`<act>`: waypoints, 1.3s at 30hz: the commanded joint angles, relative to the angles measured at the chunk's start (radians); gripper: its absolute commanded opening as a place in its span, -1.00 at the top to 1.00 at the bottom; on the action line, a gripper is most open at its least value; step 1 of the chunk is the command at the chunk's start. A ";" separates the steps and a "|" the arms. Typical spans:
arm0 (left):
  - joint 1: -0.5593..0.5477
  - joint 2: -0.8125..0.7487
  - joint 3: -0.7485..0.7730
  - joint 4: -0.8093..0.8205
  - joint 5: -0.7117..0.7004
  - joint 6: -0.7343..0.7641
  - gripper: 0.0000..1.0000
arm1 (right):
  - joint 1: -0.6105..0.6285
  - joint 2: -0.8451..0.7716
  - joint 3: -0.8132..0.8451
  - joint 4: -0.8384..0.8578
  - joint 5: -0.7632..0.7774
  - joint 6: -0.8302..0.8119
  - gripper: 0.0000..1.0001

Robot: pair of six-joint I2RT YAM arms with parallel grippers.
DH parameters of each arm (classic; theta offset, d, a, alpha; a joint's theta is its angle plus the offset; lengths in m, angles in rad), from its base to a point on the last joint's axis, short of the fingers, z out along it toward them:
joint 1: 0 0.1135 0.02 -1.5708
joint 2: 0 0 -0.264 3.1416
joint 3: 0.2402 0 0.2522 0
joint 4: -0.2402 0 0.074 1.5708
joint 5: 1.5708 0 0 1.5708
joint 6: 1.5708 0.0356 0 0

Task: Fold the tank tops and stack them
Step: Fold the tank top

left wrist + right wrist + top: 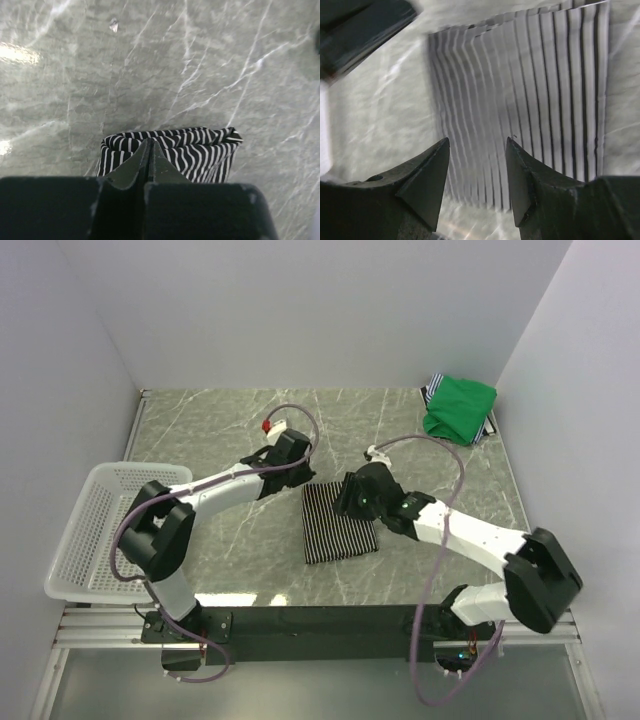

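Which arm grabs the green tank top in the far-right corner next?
Right. The bright green cloth tank top lies on that side, and the right hand is open; the left hand is shut above the folded black-and-white striped top.

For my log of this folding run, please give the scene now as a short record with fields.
striped tank top: folded flat, table centre
green tank top: folded, on a stack, far right corner
left gripper: shut, above the striped tank top's corner
right gripper: open, above the striped tank top
basket: white mesh, left table edge
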 commanded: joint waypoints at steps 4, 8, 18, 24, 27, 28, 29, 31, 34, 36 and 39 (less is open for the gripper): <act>0.003 0.069 0.017 0.068 0.063 0.029 0.95 | -0.128 0.064 -0.081 0.125 -0.074 -0.004 -0.12; 0.003 0.159 0.037 0.081 0.083 0.030 0.93 | -0.188 0.060 -0.187 0.153 -0.094 0.031 -0.12; 0.017 0.213 0.048 0.118 0.087 0.042 0.68 | -0.196 0.005 -0.273 0.175 -0.097 0.062 -0.11; 0.027 0.134 0.077 0.118 0.092 0.104 0.32 | -0.196 -0.072 -0.252 0.093 -0.051 0.039 -0.13; 0.027 0.072 0.086 0.110 0.085 0.139 0.13 | -0.196 -0.110 -0.224 0.046 -0.022 0.026 -0.16; 0.026 0.054 0.089 0.098 0.078 0.148 0.10 | -0.196 -0.123 -0.214 0.033 -0.016 0.025 -0.17; 0.027 0.025 0.089 0.086 0.072 0.159 0.08 | -0.196 -0.137 -0.209 0.011 -0.002 0.023 -0.18; 0.032 -0.012 0.091 0.058 0.048 0.191 0.03 | -0.194 -0.183 -0.213 -0.010 0.012 0.032 -0.18; 0.061 -0.009 0.092 0.059 0.090 0.254 0.04 | -0.188 -0.284 -0.270 -0.020 0.024 0.112 -0.16; 0.076 0.041 0.173 0.008 0.129 0.323 0.11 | -0.142 -0.357 -0.318 0.001 0.024 0.163 -0.15; 0.078 0.158 0.277 -0.042 0.150 0.401 0.15 | -0.011 -0.425 -0.385 -0.013 0.106 0.284 -0.11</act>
